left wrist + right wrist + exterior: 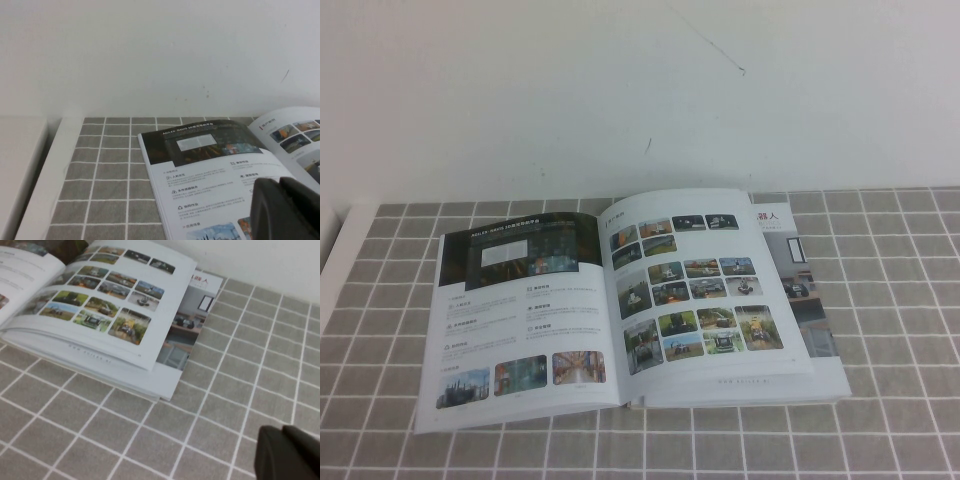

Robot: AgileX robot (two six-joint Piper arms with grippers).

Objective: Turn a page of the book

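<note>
The book [740, 392] lies open and flat on the grey tiles, mid-table. The page [520, 310] lies on the book's left half, dark banner photo and small photos facing up; it also shows in the left wrist view [210, 170]. The right half shows the leaf with a grid of colour photos [695, 290], with another leaf [800, 280] sticking out from under it. Neither gripper shows in the high view. My left gripper [279, 184] is shut and empty, short of the page's near edge. My right gripper [282, 430] is shut and empty, over bare tiles off the book's right corner [165, 385].
The grey tiled table [880, 420] runs out on all sides of the book. A white ledge [332, 260] borders the table's left edge and shows in the left wrist view [20, 165]. A white wall [640, 90] stands behind.
</note>
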